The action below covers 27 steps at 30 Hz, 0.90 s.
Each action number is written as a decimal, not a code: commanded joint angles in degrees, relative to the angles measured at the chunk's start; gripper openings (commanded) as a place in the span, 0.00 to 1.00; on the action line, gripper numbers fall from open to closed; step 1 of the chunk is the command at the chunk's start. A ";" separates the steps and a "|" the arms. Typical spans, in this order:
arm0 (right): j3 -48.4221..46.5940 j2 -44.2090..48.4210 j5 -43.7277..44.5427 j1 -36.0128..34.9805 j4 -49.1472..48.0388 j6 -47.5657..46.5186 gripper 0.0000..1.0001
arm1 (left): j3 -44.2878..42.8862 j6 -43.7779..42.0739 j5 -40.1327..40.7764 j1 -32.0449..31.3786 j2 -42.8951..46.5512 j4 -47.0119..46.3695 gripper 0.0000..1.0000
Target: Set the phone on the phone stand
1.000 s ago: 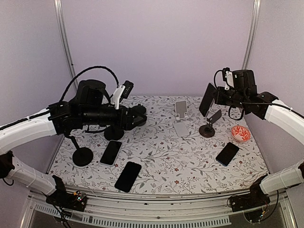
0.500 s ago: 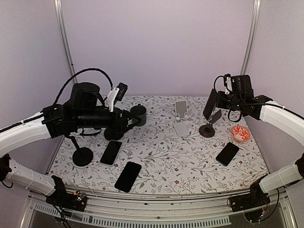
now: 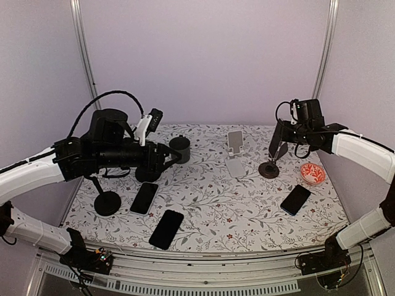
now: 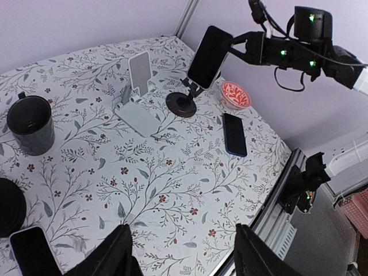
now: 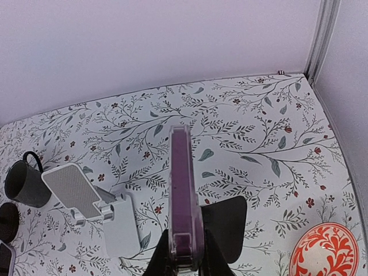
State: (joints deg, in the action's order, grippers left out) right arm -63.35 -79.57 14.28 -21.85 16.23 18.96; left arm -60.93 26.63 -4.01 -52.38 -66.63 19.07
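At the far left a black round-based stand (image 3: 106,200) sits on the flowered surface (image 3: 247,216), with two dark phones beside it: one (image 3: 144,197) lies just to its right and the other (image 3: 166,229) nearer the front edge. The left claw (image 4: 185,253) hovers above this area, released, with its fingers (image 4: 118,256) spread and nothing between them. Farther back stands a dark mug (image 3: 179,149). Near the middle, a white phone stand (image 3: 234,154) stands empty, its plate tilted back. To its right the black phone stand (image 4: 184,103) rests on its round base, and the phone (image 4: 209,56) is held tilted over it, its lower end at the stand's cradle; whether it touches cannot be told. The right claw (image 5: 183,259) is clenched on that phone, gripping it by its two faces. A red patterned bowl (image 3: 313,174) sits near the right edge, and a blue phone (image 3: 295,199) lies flat in front of it.
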 commanded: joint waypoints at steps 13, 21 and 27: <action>5.92 2.74 8.39 0.48 -11.12 2.86 0.00 | -1.29 0.00 -0.70 -0.61 -1.30 -0.20 0.61; 6.59 1.63 8.81 0.46 -12.37 4.76 0.00 | -1.56 0.00 -0.69 -0.54 -1.82 0.20 0.61; 6.96 0.68 8.08 0.44 -12.42 5.55 0.00 | -1.78 -0.57 -0.58 -0.53 -2.16 0.42 0.61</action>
State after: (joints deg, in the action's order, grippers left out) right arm -56.60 -78.50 21.30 -21.67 8.43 23.20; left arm -61.04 26.63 -4.29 -52.40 -68.12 19.18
